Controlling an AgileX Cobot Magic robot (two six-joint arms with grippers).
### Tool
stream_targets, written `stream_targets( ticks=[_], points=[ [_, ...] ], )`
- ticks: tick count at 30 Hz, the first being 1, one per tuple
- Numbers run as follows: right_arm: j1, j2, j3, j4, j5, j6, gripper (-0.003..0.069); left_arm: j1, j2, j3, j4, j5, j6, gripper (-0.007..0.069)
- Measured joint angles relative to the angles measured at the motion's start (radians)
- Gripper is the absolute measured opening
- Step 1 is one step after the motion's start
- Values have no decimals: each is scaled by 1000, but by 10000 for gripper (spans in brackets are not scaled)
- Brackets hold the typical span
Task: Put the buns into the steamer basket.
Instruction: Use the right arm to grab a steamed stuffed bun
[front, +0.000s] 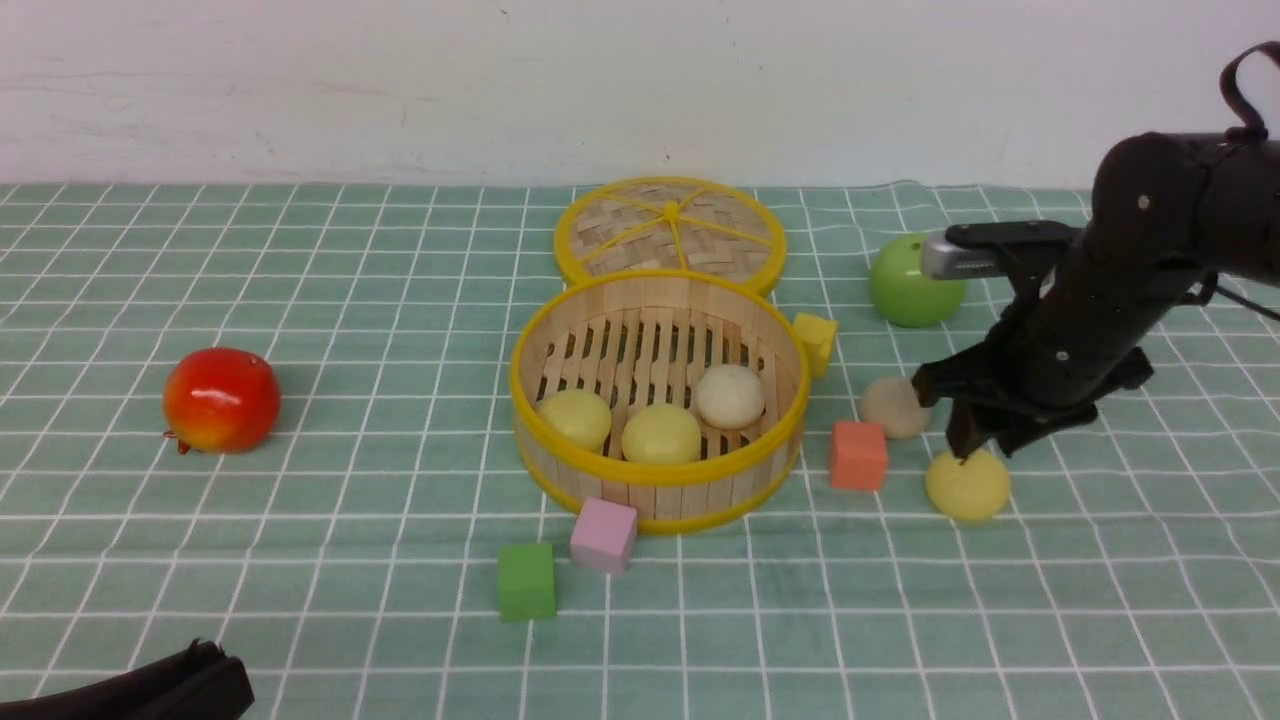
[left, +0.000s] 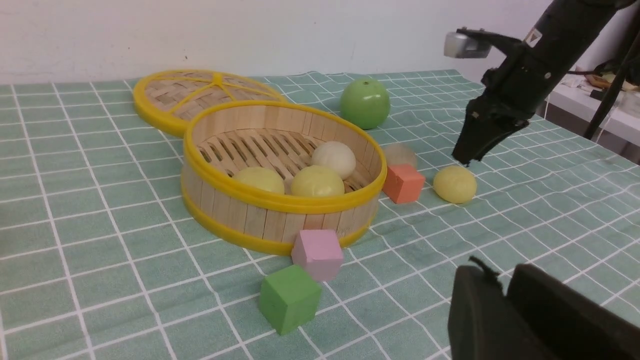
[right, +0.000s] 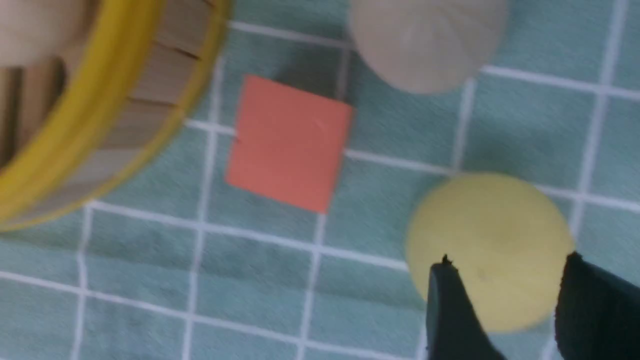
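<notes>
- Buns (front: 661, 434) are five small round balls. Three lie inside the steamer basket (front: 690, 495), and two lie outside it on the table (front: 300, 560), which has a green checked cloth.
- Inside the basket, two pale yellow buns sit side by side against the near wall. A cream-white one sits just behind them, toward the robot's right. The rest of the slatted floor is bare, so there looks to be room for the other two.
- Outside, a loose yellow bun (front: 967, 485) and a loose cream bun (front: 894, 407) lie near each other to the right of the basket. An orange cube (front: 858, 455) stands between them and the basket wall.
- The right claw (front: 972, 448) points down over the loose yellow bun, with its tips just at the bun's top. Its two fingers stand apart and grip nothing. This looks like the approach for a pick-up. The gap seems narrower than the bun, so it would likely need to widen first.
- The left claw (left: 505, 295) hovers well above the near edge of the table, well apart from everything and holding nothing. Only a thin slit shows between its fingers, and I cannot tell whether they are fully together.
- The woven lid (front: 670, 225) lies flat just behind the basket, which leaves the basket open for loading.
- A green apple (front: 905, 290) and a red fruit (front: 220, 400) also lie on the table and are not part of the job.
</notes>
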Motion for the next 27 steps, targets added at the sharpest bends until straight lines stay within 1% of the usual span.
stream_targets(
  ticks=[4,9,18,24,27],
  points=[
    [0,23,0,-12,-45,-6,298,0,0,0,0,0,0,89],
    [-1,47,0,-21,-53,-6,298,0,0,0,0,0,0,92],
    [-1,34,0,-15,-29,-9,298,0,0,0,0,0,0,101],
    [-1,14,0,-8,31,-1,296,0,0,0,0,0,0,107],
    [-1,33,0,-13,14,3,296,0,0,0,0,0,0,112]
  ],
)
